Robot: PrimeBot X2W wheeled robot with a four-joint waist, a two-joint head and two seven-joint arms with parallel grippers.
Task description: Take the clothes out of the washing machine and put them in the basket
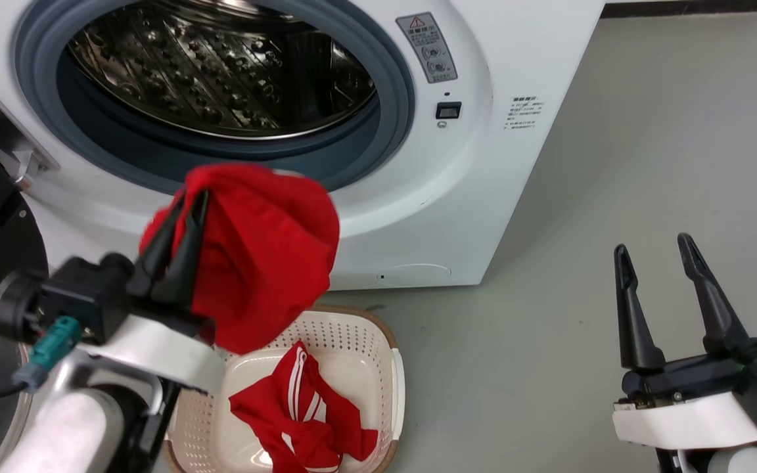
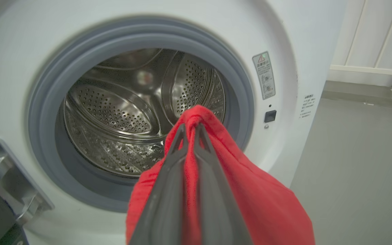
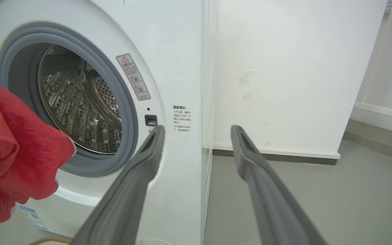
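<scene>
Red cloth (image 1: 267, 256) is pinched in my left fingers (image 2: 163, 204) above the basket (image 1: 397, 394), right fingers (image 1: 629, 309) spread and empty; next I'd lower and release.

Floor (image 3: 352, 190): smooth grey, matte, under and ahead of the right claw (image 3: 197, 128). Wall (image 3: 284, 51): plain white, straight beyond the claw's tips; faint grey scuff marks (image 3: 248, 88) just above them. Dark skirting strip (image 3: 274, 157) where wall meets floor, seen between the two fingers. Cream rail frame (image 3: 379, 109) farther right of the claw, standing against a set-back wall. Light even and soft.
</scene>
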